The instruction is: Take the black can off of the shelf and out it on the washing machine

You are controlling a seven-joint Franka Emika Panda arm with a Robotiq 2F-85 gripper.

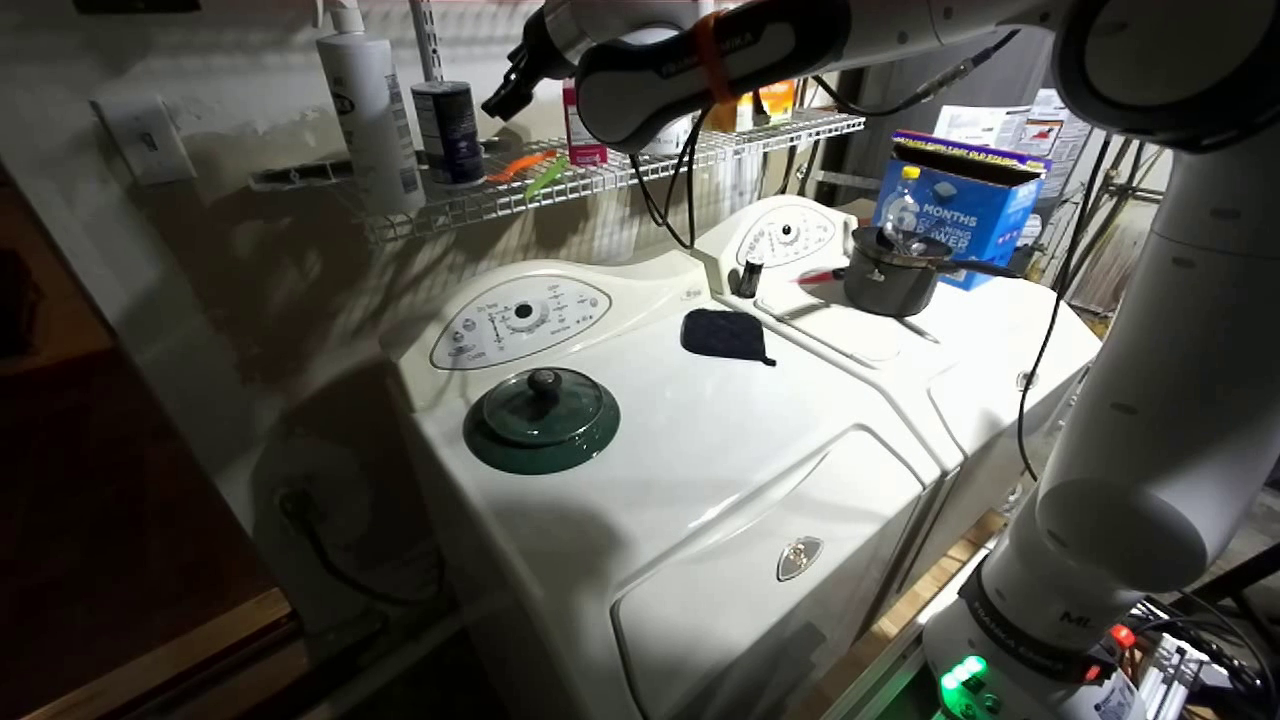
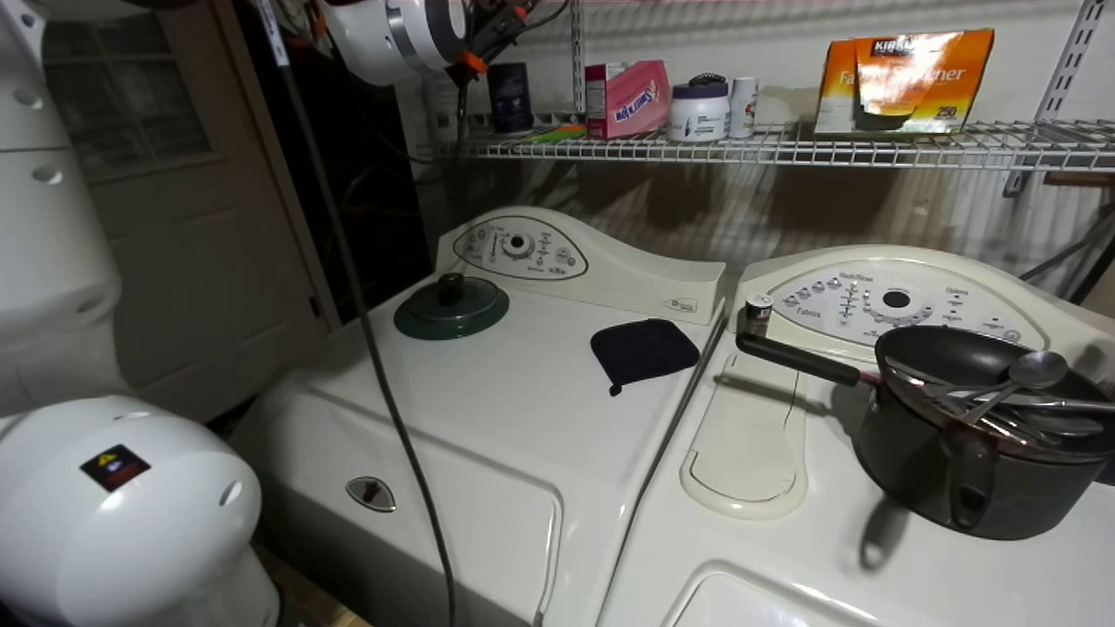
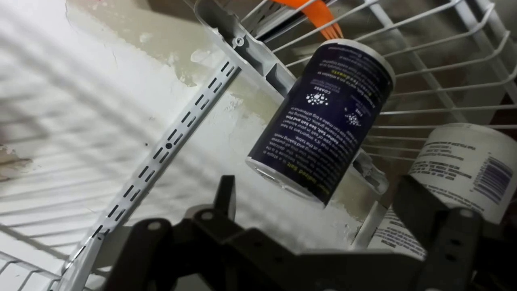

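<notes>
The black can (image 1: 458,140) stands upright on the white wire shelf (image 1: 620,180), beside a tall white bottle. In an exterior view the can (image 2: 510,97) also shows at the shelf's end. In the wrist view the can (image 3: 319,117), a dark salt can with pale rims, appears tilted and upside down. My gripper (image 3: 319,194) is open; its fingers are spread, with the can's end beyond the gap, and nothing is held. In an exterior view the gripper (image 1: 508,100) hangs just beside the can's upper part. The washing machine (image 1: 660,430) stands below the shelf.
The tall white bottle (image 1: 372,120) stands close beside the can. A pink box (image 2: 627,97) and an orange fork (image 3: 315,14) are also on the shelf. A green lid (image 1: 541,425) and dark pot holder (image 1: 725,335) lie on the washing machine. A pot (image 1: 890,275) stands on the neighbouring appliance.
</notes>
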